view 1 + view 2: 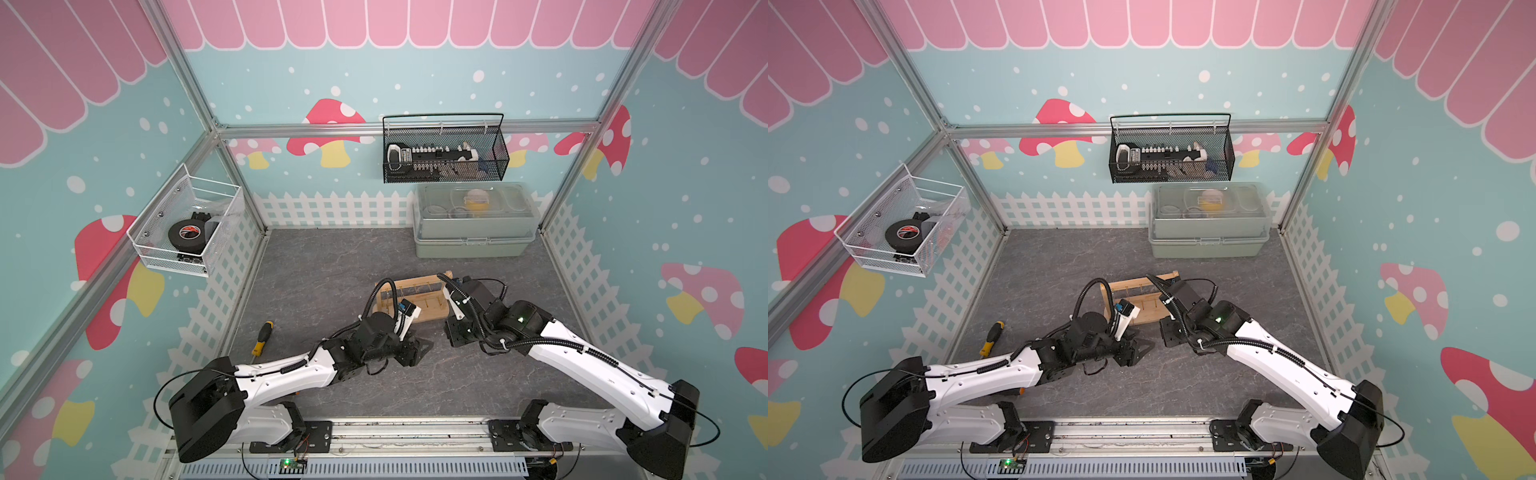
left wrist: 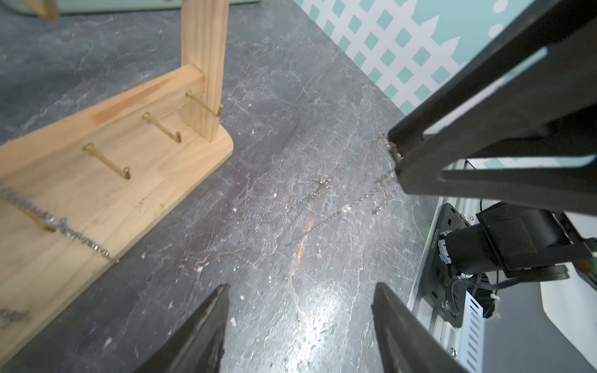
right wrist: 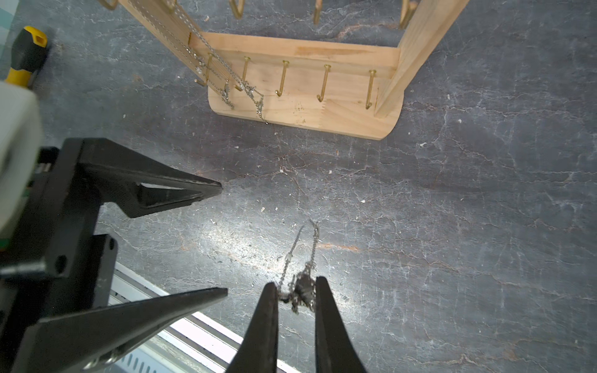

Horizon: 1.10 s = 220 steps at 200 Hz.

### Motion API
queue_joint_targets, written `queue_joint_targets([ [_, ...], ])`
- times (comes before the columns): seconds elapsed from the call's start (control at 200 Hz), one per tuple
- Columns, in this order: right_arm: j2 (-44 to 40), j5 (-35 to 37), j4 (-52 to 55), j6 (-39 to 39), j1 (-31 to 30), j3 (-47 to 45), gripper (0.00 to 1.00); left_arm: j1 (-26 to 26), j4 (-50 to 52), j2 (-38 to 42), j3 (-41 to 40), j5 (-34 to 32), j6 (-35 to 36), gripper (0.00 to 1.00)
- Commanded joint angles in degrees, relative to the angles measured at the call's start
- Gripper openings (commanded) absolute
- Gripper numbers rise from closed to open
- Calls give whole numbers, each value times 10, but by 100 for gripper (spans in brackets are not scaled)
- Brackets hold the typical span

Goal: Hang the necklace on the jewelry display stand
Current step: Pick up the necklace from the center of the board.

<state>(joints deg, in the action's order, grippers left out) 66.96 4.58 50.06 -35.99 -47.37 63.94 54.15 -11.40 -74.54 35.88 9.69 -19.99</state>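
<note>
1. The necklace (image 3: 302,289) is not on the jewelry display stand (image 3: 323,111) yet.
2. It has to be lifted and looped over one of the gold hooks (image 3: 324,84).
3. Another chain (image 3: 226,82) already hangs at one end of the stand.
4. The right gripper (image 3: 295,281) is pinched almost closed on a bunched bit of the necklace. The loose part trails from it over the grey table (image 3: 452,226).
5. The left gripper (image 2: 300,289) is wide open and holds nothing. It sits just beside the necklace.
6. The stand is near, a little past both grippers.
</note>
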Motion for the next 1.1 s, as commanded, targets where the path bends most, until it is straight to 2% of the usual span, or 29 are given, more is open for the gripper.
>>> queue_joint_targets([
  [0.0, -10, -8, 21, 4, -4, 20, 15, 3, -83, -17, -8, 22, 50, 72],
  [0.245, -15, -23, 20, 1, -5, 32, 16, 14, -92, -71, 21, 6, 71, 72],
  [0.605, -18, -32, 18, -4, -15, 40, 16, 24, -110, -109, 47, -8, 65, 69],
  [0.956, -20, -33, 14, -8, -21, 41, 16, 24, -116, -115, 50, -1, 54, 54],
  [1.096, -19, -34, 11, -9, -23, 39, 16, 24, -119, -116, 50, 6, 52, 43],
])
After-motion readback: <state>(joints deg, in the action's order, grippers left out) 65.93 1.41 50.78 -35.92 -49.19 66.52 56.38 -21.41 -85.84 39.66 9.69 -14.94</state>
